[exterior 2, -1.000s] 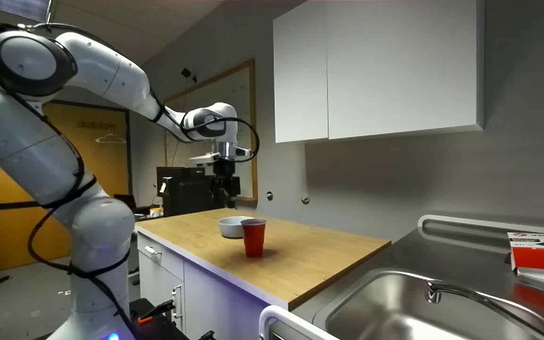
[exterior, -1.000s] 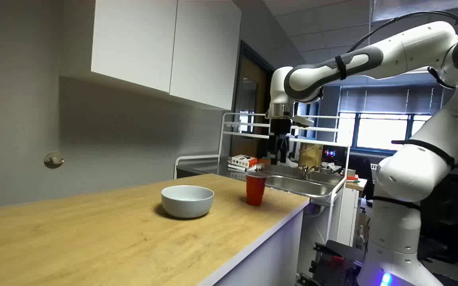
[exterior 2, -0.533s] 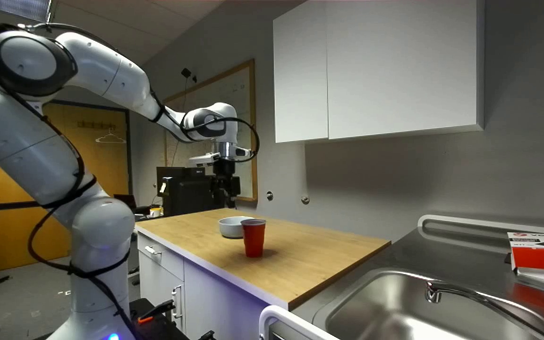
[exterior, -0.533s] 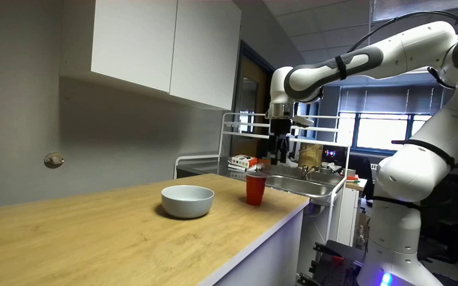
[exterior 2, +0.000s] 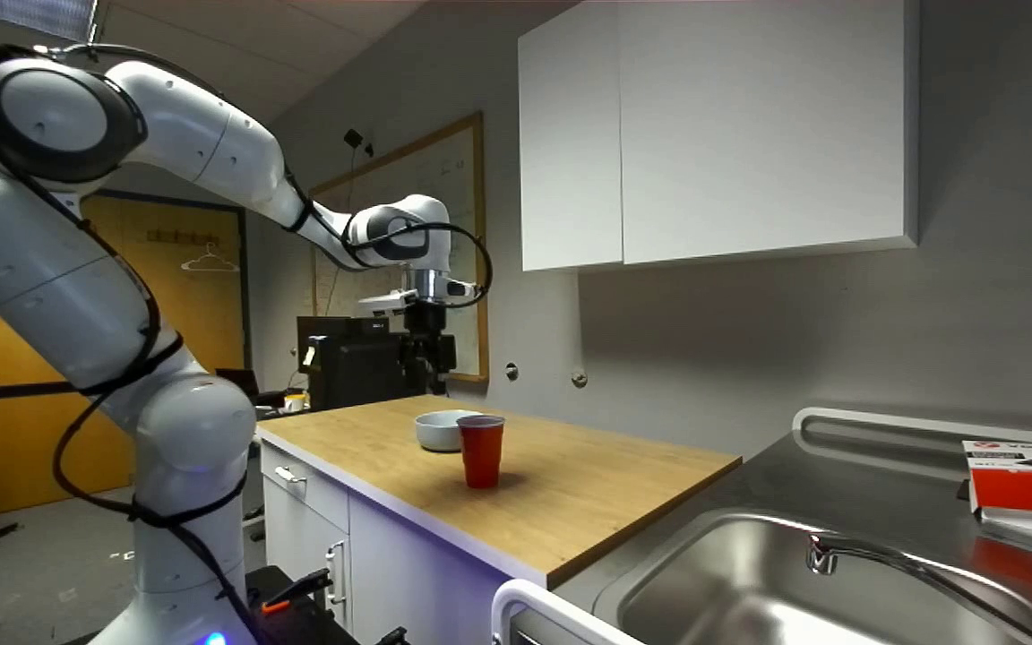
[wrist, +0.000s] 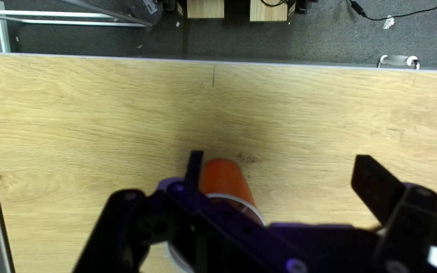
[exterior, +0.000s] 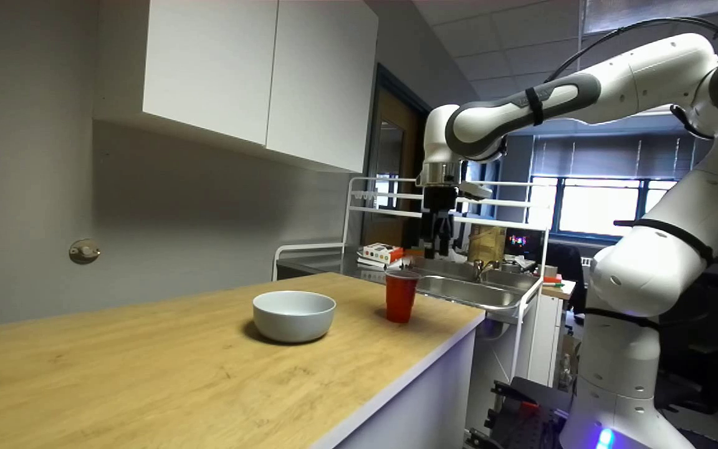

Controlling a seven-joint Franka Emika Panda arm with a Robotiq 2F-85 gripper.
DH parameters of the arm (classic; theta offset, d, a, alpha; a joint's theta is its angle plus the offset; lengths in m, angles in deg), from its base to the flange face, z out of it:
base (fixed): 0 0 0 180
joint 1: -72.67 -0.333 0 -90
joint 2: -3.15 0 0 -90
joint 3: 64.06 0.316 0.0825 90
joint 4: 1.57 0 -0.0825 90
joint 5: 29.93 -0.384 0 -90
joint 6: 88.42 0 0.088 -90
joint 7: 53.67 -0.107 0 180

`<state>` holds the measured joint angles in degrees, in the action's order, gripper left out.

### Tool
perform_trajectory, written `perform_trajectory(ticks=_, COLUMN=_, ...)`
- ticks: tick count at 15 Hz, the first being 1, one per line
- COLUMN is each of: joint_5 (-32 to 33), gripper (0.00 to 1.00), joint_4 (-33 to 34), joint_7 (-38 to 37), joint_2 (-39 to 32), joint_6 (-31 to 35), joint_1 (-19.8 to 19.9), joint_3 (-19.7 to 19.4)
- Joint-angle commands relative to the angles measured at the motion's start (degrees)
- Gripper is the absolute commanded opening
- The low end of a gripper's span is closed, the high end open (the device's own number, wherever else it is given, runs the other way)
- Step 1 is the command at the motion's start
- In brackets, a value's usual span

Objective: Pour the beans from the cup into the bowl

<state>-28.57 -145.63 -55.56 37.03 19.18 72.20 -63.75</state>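
Observation:
The red cup (exterior: 400, 300) stands upright on the wooden counter, and it also shows in an exterior view (exterior 2: 482, 457). In the wrist view the cup (wrist: 226, 182) is partly covered by a gripper finger. The pale grey-white bowl (exterior: 293, 321) sits a short way from the cup; the cup partly overlaps the bowl (exterior 2: 434, 432) in an exterior view. My black gripper (exterior: 436, 252) points down, higher than the cup's rim and apart from it. In the wrist view my gripper (wrist: 279, 157) has its fingers wide apart with nothing between their tips. The beans do not show; the cup's inside is mostly hidden.
The wooden counter (exterior: 166, 368) ends beside a metal sink (exterior 2: 749, 582) with a tap (exterior 2: 892, 560). A white rack (exterior: 446, 219) stands over the sink side. White wall cabinets (exterior: 259, 75) hang above the counter. A red and white box (exterior 2: 1031, 484) lies past the sink.

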Motion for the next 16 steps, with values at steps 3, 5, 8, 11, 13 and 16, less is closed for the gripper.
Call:
perform_trajectory(ticks=3, joint_5=-0.1, gripper=1.00, joint_4=0.9, joint_7=-1.6, joint_2=-1.4, joint_6=1.6, joint_1=1.0, joint_3=0.0)
perform_trajectory(ticks=5, joint_5=-0.2, gripper=1.00, joint_4=1.3, joint_7=-2.7, joint_2=-2.7, joint_6=3.0, joint_1=1.7, joint_3=-0.2)
perform_trajectory(ticks=8, joint_5=0.0, gripper=1.00, joint_4=1.3, joint_7=-4.7, joint_2=-4.7, joint_6=5.7, joint_1=3.6, joint_3=-0.6)
perform_trajectory(ticks=11, joint_5=-0.3, gripper=1.00, joint_4=1.3, joint_7=-7.5, joint_2=-7.6, joint_6=8.4, joint_1=5.4, joint_3=-0.9)
perform_trajectory(ticks=13, joint_5=-0.3, gripper=1.00, joint_4=1.3, joint_7=-9.2, joint_2=-9.4, joint_6=10.1, joint_1=6.3, joint_3=-1.2)
perform_trajectory(ticks=16, joint_5=-0.5, gripper=1.00, joint_4=1.1, joint_7=-11.9, joint_2=-12.1, joint_6=13.0, joint_1=7.2, joint_3=-1.5)
